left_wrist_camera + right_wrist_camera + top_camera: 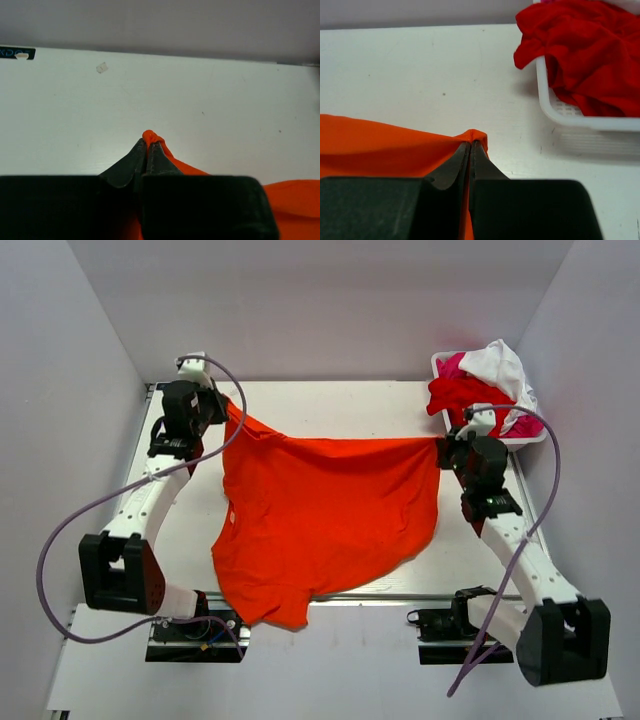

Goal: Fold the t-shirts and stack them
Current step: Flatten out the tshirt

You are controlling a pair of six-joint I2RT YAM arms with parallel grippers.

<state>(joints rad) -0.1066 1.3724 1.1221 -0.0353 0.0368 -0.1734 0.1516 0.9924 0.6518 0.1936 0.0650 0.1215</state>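
Note:
A bright orange t-shirt (330, 515) hangs stretched between my two grippers above the table, its top edge taut and its lower part draping toward the near edge. My left gripper (232, 408) is shut on one top corner; in the left wrist view a small bunch of the orange t-shirt (151, 136) pokes out past the gripper (147, 145). At the other corner my right gripper (441, 445) is shut on the cloth, and the right wrist view shows the orange t-shirt (380, 145) running left from the gripper (470, 146).
A white basket (535, 432) at the back right holds red (462, 398), magenta-pink (452, 367) and white (500, 365) t-shirts; the right wrist view has the red t-shirt (590, 55) spilling over the basket (580, 120) rim, close to my right gripper. White walls enclose the table (340, 405).

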